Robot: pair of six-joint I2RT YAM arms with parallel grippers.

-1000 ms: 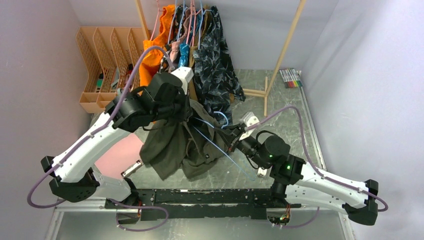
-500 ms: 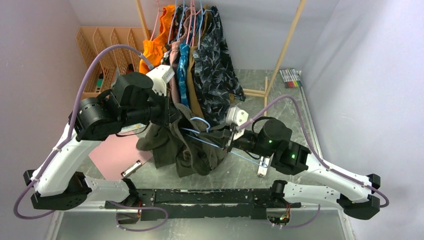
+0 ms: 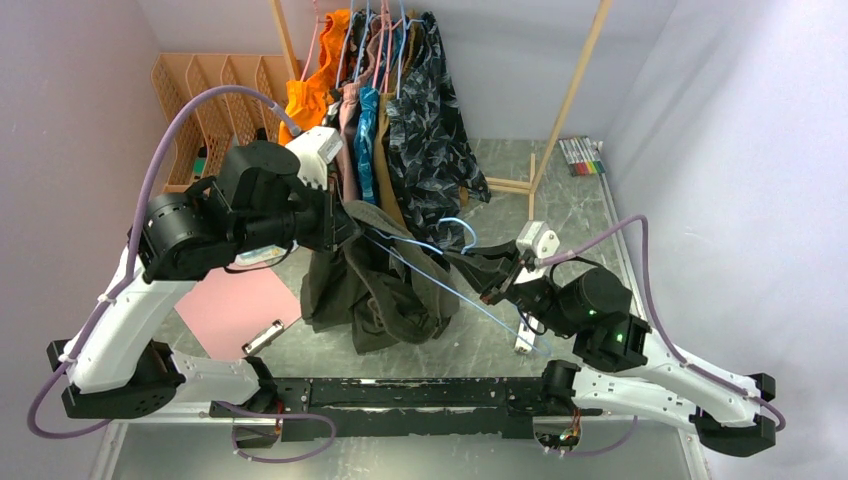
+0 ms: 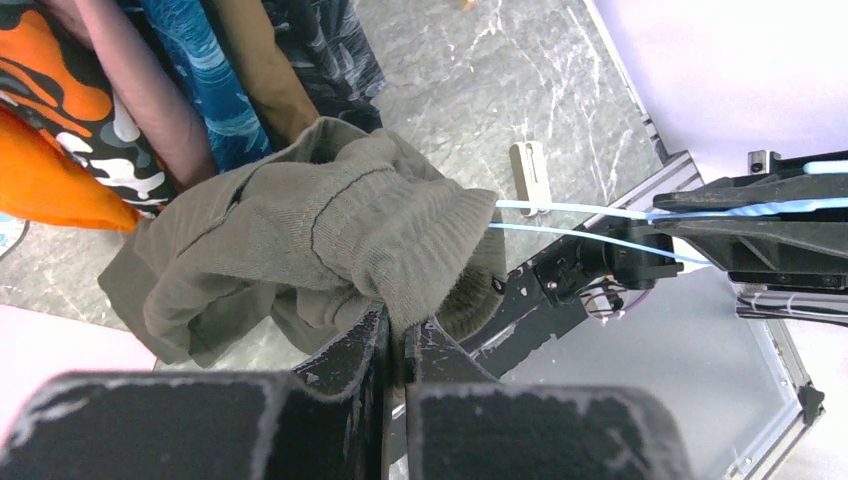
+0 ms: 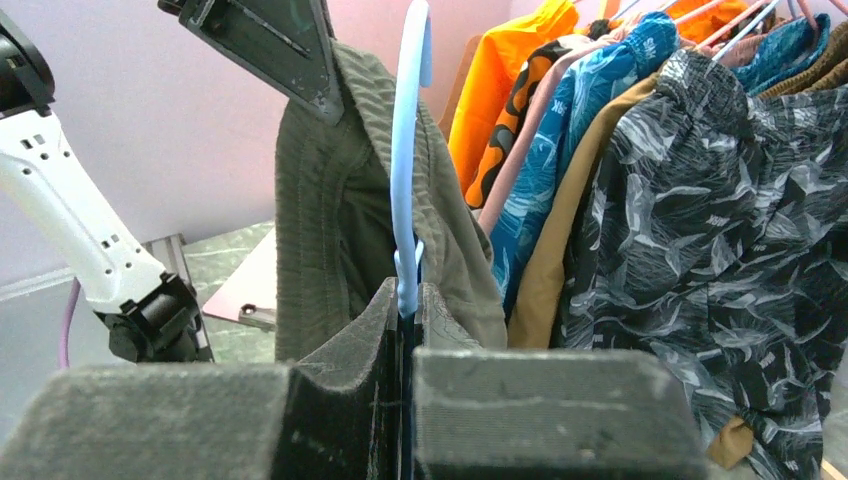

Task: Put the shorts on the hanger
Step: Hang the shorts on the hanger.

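Note:
The olive-green shorts [image 3: 375, 285] hang in the air in front of the rack, draped over the light-blue hanger [image 3: 440, 270]. My left gripper [image 3: 345, 225] is shut on the shorts' ribbed waistband [image 4: 400, 230], holding it up. My right gripper [image 3: 490, 278] is shut on the hanger's frame [image 5: 408, 200] and holds it tilted, its hook [image 3: 455, 228] pointing up toward the rack. In the left wrist view the hanger's thin bars [image 4: 570, 220] come out from under the shorts toward the right gripper [image 4: 700, 215]. Most of the hanger's left side is hidden inside the fabric.
A wooden rack [image 3: 575, 85] at the back holds an orange garment [image 3: 310, 100], a blue patterned one [image 3: 366, 115] and a dark camouflage one [image 3: 430, 140]. An orange desk organiser [image 3: 200, 120] stands back left. A pink sheet [image 3: 240, 305] lies under the left arm. Markers [image 3: 580, 155] lie back right.
My right gripper has risen with the hanger, which is still partly inside the shorts. My left gripper has lifted the waistband and moved left. The shorts now hang straighter.

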